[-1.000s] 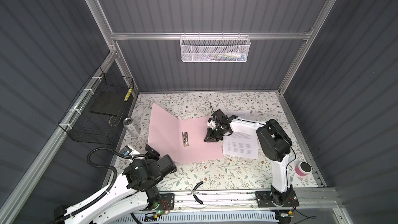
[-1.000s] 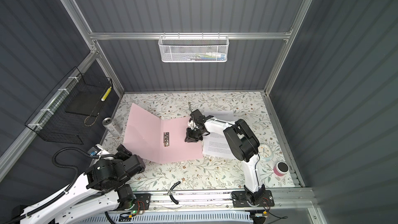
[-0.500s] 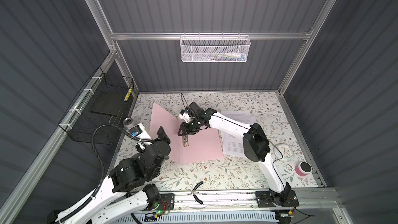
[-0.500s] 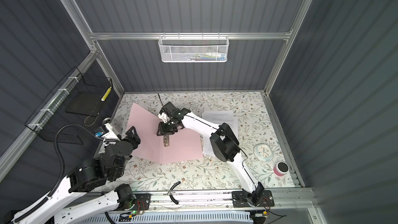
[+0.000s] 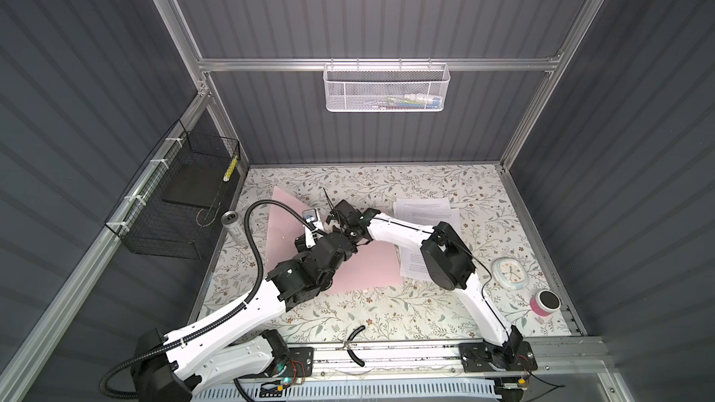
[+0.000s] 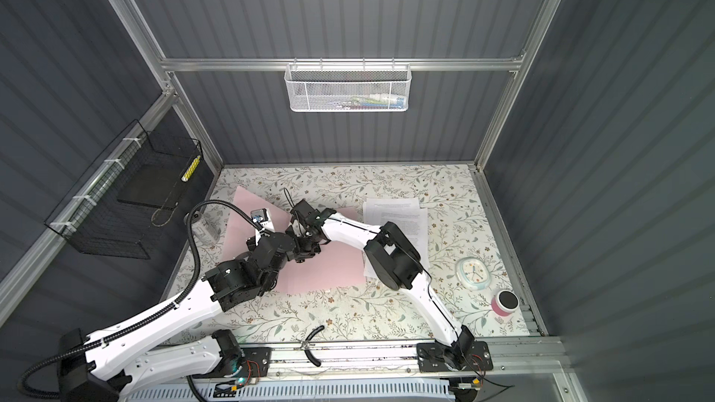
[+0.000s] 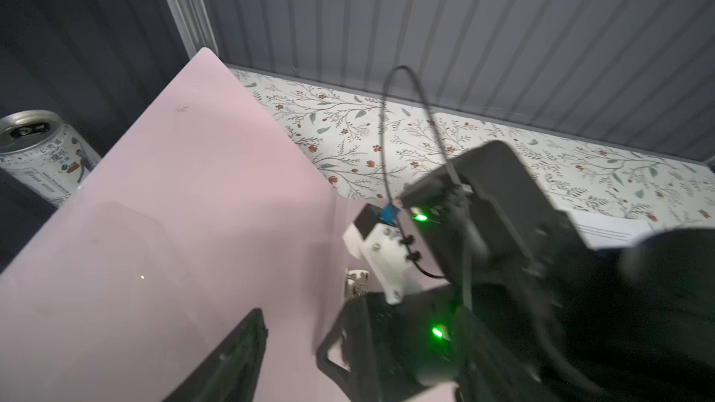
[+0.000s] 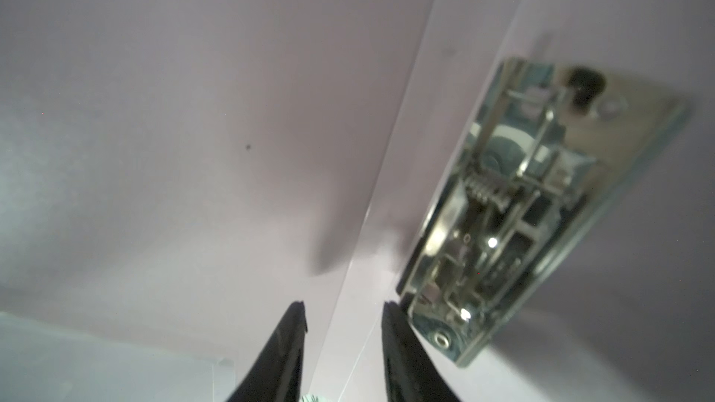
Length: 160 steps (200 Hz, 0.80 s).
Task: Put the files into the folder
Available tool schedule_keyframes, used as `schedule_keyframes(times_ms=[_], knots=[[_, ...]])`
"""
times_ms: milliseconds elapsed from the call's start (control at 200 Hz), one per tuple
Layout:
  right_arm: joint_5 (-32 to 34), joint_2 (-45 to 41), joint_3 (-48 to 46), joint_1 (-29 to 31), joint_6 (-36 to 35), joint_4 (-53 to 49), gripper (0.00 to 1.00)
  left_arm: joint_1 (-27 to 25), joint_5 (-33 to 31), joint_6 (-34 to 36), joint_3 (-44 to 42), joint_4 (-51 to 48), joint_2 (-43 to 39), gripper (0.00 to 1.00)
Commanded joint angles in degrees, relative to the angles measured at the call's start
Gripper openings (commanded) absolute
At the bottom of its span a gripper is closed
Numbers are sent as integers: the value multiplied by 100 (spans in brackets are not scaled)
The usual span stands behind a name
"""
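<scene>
Right now the right gripper (image 8: 344,315) is hanging low over the inside of the pale pink rectangular plastic folder (image 5: 363,264). Its jaws are standing apart with nothing between them, and one fingertip is sitting just beside the end of the shiny metal spring clip (image 8: 541,203) by the fold. The left gripper (image 7: 298,338) is crowding in from the other side, also spread and carrying nothing. It's pointing at the folder's left cover, which is tilting up off the table rather than lying flat.

Progress-wise I'm calling it early. The folder is lying open, but the white printed paper sheets (image 5: 425,210) are sitting on the floral-patterned table (image 5: 387,319) just beside the folder's right edge, partly under the right arm. None are inside yet. My guess is I'm dealing with the clip first, so lifting, sliding in and clamping are all left.

On room, both wrists are bunching up over the spine, which is making that the tight spot. The silver drink can (image 5: 233,226) is standing near the raised cover's outer edge, so flattening that cover is risking a knock. The round white clock (image 5: 510,272) and the pink cylinder with a black top (image 5: 544,301) are sitting well apart on the right.
</scene>
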Motion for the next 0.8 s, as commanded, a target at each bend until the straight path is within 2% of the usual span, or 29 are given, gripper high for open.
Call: schedule_keyframes(times_ms=[0,210,575,796], knots=[[-31,-687,-889,-198,419,901,37,427,718,-121,-254,450,138,76],[50,-1624,-2408,-459,663,1717,36,959,1413,-118,-383,826,753,75],[-2,-2164,-3362,-840,684,1999,36,1832,2263,30,-555,1704,1955,73],[-26,-2389,-3856,-1058,570,2005,39,2114,2620,111,-434,2164,2794,71]])
